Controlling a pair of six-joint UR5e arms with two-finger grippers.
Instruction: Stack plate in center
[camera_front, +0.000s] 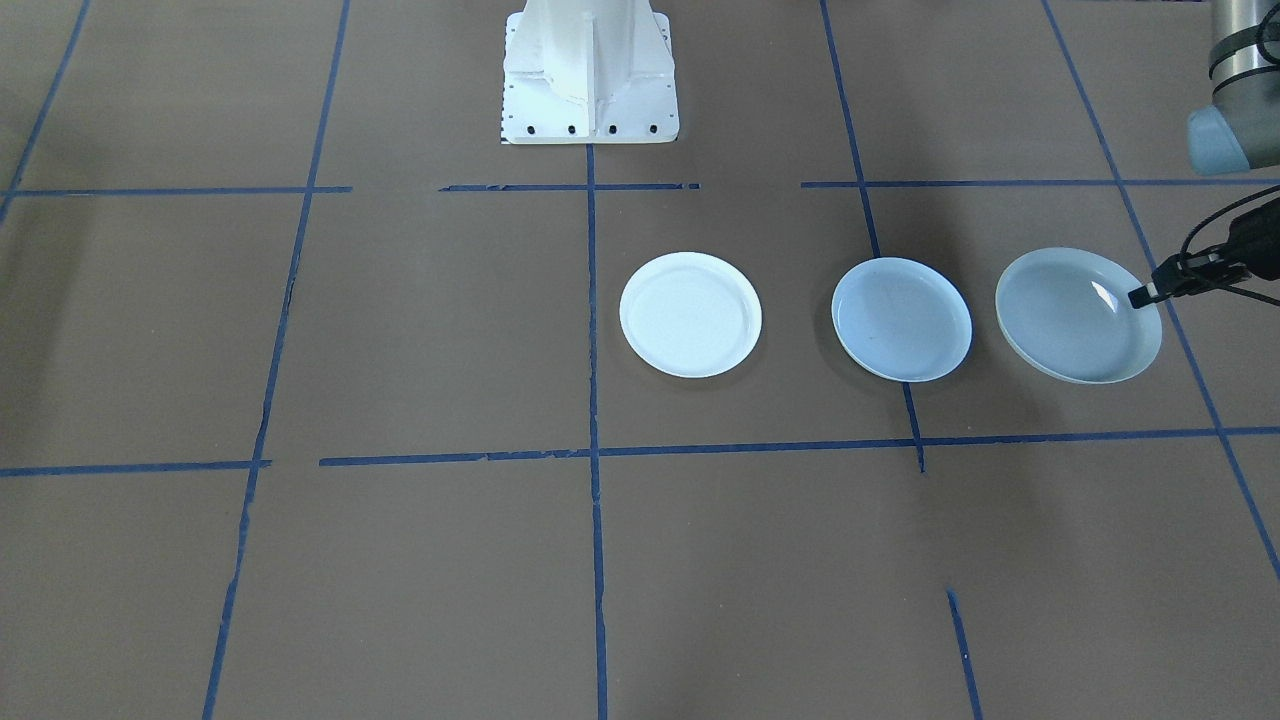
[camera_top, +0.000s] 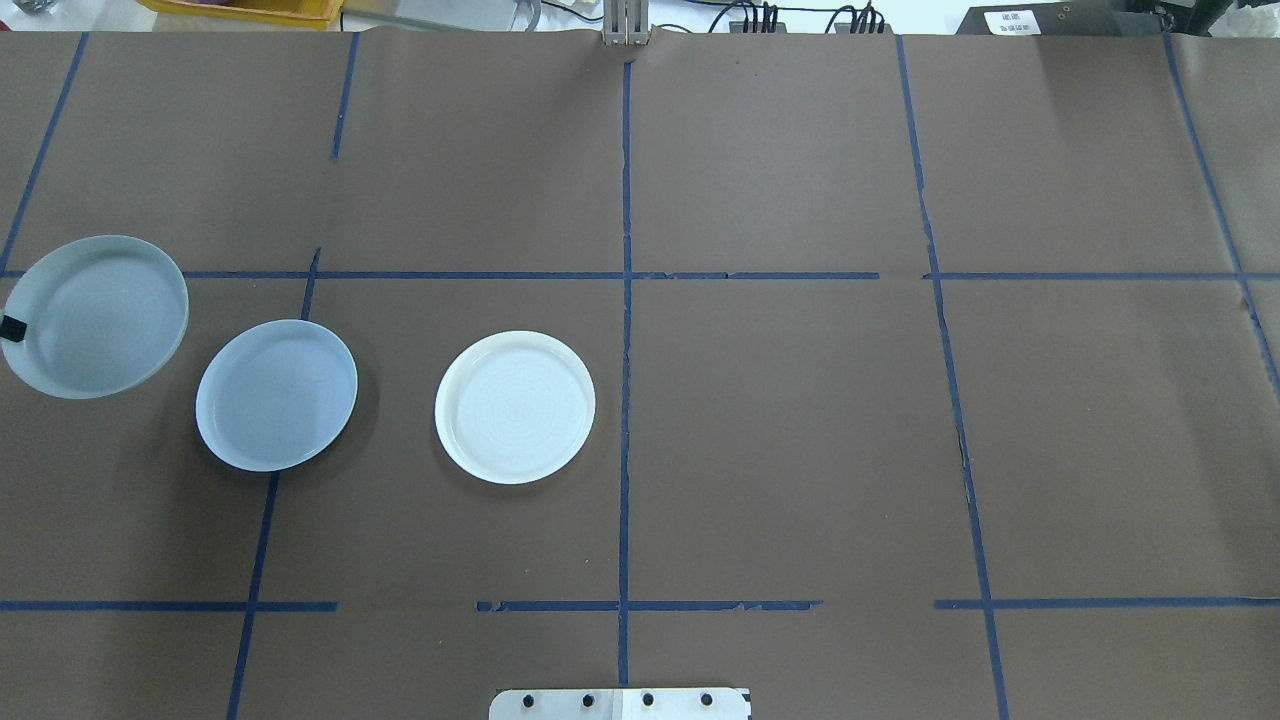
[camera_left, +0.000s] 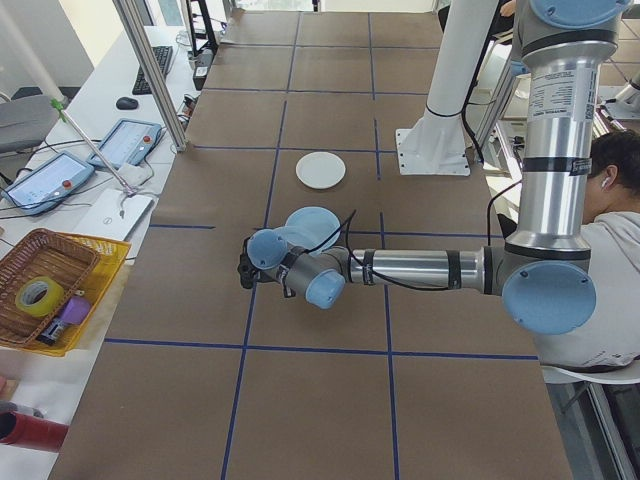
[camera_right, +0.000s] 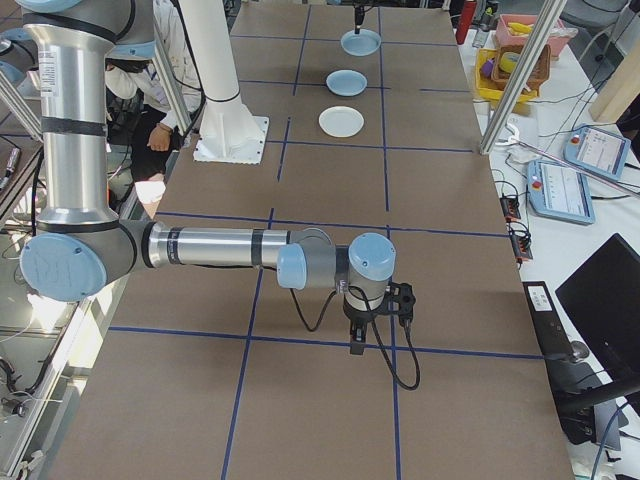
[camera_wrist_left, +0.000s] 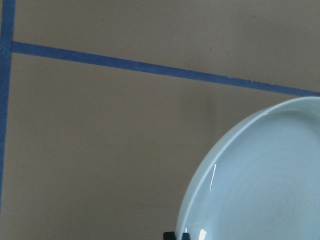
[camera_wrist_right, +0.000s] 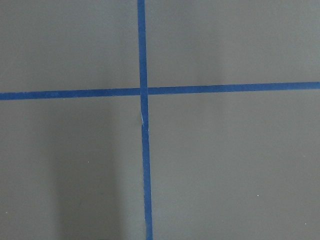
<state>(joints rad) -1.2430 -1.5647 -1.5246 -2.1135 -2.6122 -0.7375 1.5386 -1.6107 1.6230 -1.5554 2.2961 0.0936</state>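
One ringed blue-grey plate (camera_front: 1075, 318) is pinched at its rim by left gripper (camera_front: 1145, 294), tilted, beside plain centre plate (camera_front: 902, 319); right gripper's (camera_right: 360, 345) state can't be told.

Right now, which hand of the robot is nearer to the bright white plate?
The left. The left hand grips the ringed blue-grey plate, two plates away from the white plate. The right hand hangs over bare table at the far end.
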